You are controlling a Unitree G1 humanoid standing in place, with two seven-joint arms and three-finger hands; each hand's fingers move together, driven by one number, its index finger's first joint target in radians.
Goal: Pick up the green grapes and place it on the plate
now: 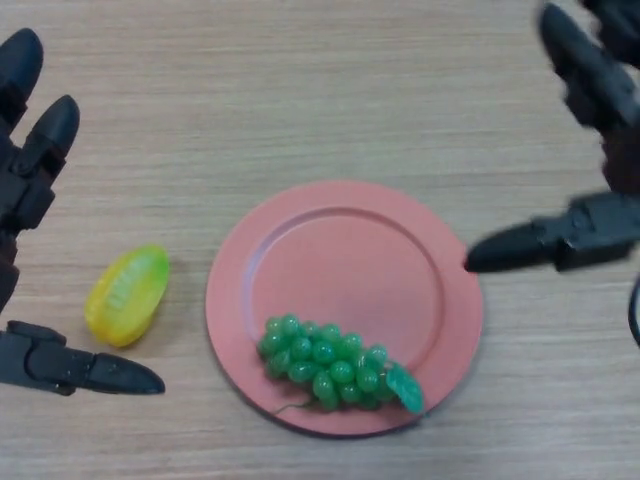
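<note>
Wood table (300,90). Grapes (330,372) on plate (345,300), near its front rim. Yellow fruit (127,294), maybe starfruit, just left. My left hand (25,190) and right hand (590,225) flank, fingers released.

A plate (345,305) lies on the table (300,90), near its front edge and about midway between the left and right sides. A bunch of grapes (335,365) rests on the plate, on its front part, reaching toward the front rim. A piece of fruit (127,295) lies on the table to the left of the plate, apart from its rim. The left hand (30,190) is at the table's left edge, left of the fruit. The right hand (585,215) is at the right edge, its thumb beside the plate's right rim.
</note>
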